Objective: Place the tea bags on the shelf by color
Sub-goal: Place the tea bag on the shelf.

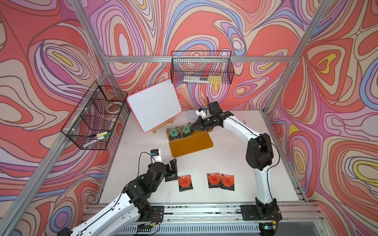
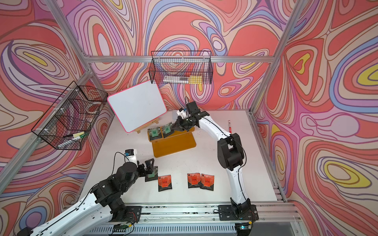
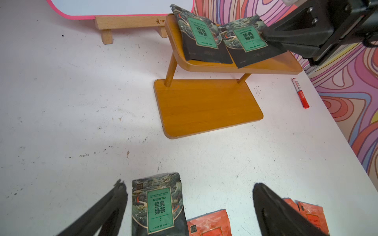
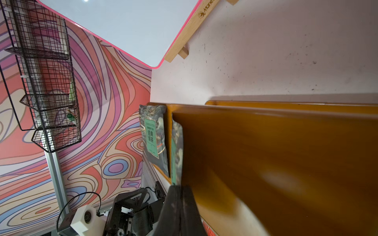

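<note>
Left gripper [image 3: 189, 185] gapes over a loose green-labelled black sachet [image 3: 157, 204]; right gripper [image 1: 192, 129], pinching a second green sachet [image 3: 249, 40] on the mustard-yellow two-tier shelf [image 3: 204, 106], should release it flat.

Left gripper [image 3: 189, 185] wide — right gripper [image 4: 180, 189] clamped
</note>
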`<state>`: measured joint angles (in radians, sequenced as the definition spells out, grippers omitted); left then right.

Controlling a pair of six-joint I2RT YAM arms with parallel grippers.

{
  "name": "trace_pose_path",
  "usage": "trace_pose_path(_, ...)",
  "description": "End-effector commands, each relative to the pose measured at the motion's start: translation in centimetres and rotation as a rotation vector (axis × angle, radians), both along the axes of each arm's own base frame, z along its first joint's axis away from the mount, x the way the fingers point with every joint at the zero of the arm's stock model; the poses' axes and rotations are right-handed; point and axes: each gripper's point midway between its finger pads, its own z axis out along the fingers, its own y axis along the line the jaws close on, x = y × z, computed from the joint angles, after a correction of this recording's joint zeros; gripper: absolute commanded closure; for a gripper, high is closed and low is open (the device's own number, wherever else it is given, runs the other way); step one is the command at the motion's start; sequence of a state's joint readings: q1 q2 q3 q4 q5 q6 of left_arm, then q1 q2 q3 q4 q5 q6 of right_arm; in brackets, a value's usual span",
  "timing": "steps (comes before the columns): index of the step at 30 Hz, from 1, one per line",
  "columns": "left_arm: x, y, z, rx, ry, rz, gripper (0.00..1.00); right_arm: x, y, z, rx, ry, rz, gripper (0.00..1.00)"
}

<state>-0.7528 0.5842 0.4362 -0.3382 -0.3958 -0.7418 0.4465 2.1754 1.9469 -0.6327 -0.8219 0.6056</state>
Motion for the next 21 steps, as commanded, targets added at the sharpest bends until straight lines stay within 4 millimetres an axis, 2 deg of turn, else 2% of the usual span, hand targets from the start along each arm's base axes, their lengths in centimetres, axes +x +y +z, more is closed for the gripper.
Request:
trace_pose_path(1, 0.01, 0.28, -0.5, 0.001, 0.007, 0.011, 0.01, 0.29, 0.11, 0.14, -0.012, -0.019, 0.0, 0.9)
trace_pose_path(9, 0.0, 0.29, -0.53, 0.001, 0.007, 0.011, 0.01, 0.42, 0.0, 0.08, -0.024, -0.021, -0.007, 0.83)
trace_pose_path(21, -0.02, 0.3, -0.51, -0.002, 0.008, 0.011, 0.01, 0.78, -0.69, -0.15, -0.081, -0.043, -0.03, 0.78)
